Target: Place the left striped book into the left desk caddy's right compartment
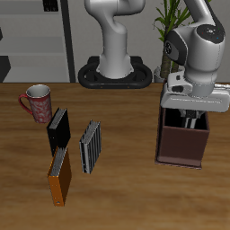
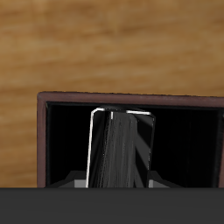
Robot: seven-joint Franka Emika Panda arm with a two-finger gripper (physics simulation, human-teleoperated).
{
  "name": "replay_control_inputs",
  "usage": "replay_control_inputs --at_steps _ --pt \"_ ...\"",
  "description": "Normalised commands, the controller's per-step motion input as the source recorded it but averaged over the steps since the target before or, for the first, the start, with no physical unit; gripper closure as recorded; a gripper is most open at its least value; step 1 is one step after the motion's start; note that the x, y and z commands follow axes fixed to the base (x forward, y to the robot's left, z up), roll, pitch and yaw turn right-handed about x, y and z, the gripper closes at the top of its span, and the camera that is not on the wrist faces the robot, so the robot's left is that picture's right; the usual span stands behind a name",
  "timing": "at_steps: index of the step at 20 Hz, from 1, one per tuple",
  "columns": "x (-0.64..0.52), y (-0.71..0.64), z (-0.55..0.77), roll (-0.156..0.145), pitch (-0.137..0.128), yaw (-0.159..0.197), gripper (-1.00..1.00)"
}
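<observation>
Lowering the left striped book (image 2: 121, 149) cleanly is the concern: the jaws grip it upright over the desk caddy (image 1: 182, 144), at about three o'clock on the surface (image 1: 126, 198). The robot should keep it vertical between the dividers, releasing only once seated.

The claw (image 1: 189, 119) and striped book (image 2: 121, 149) are partly hidden inside the caddy (image 1: 183, 148).
</observation>
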Motion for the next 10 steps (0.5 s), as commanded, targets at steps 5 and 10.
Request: replay_control_inputs --at_steps 5,10 --pt "0.07 -0.06 -0.11 -0.017 0.059 0.005 -1.00" --pt "0.00 -0.06 0.04 0.008 0.014 -0.006 -1.00"
